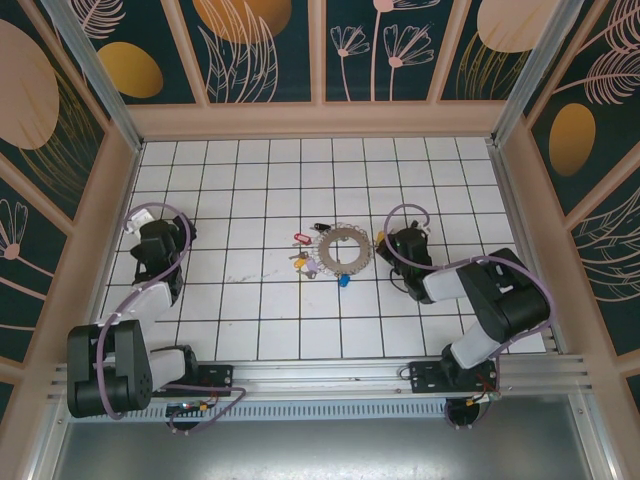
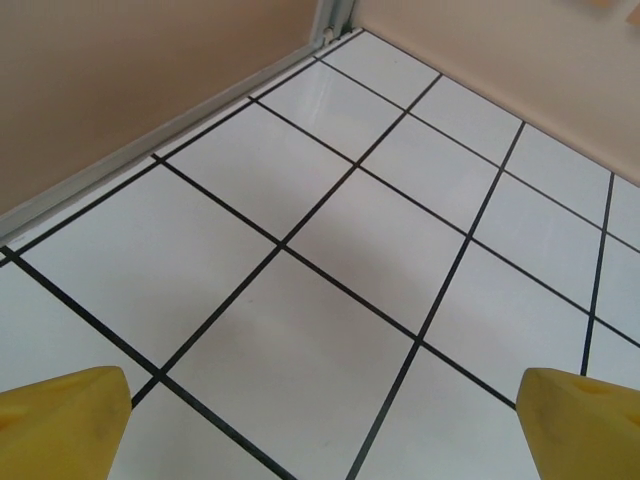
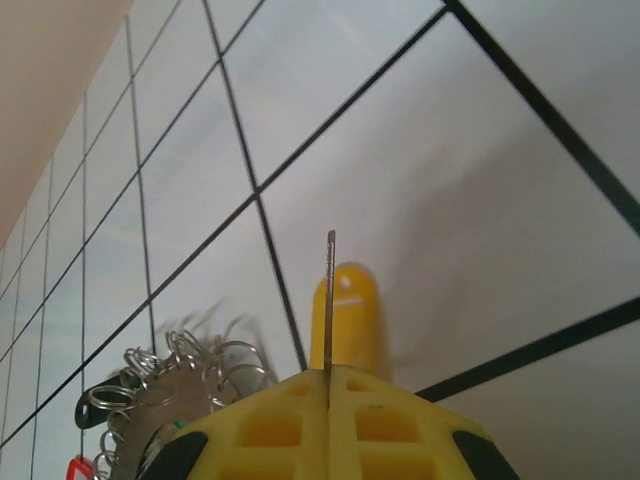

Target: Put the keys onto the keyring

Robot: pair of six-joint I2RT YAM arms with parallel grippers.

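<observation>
My right gripper (image 3: 330,372) is closed on a thin metal blade (image 3: 330,300), held edge-on between my fingers.
A yellow key head (image 3: 345,315) sits just behind the blade; I cannot tell if they are one piece. The keyring (image 1: 322,250) lies just to my left on the white tiled table (image 1: 200,300), with loose keys (image 1: 301,262) at its left edge. My left gripper (image 2: 320,415) hovers wide open, well apart.

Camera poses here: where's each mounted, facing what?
Top external: above, behind, looking down on the tiled table; left arm, right arm, keyring centre.
Left wrist: facing bare tiles and the wall corner; open left claw's fingertips.
Right wrist: low, facing the keyring; right claw pinching a thin blade.
Shared: keyring, top and right.
</observation>
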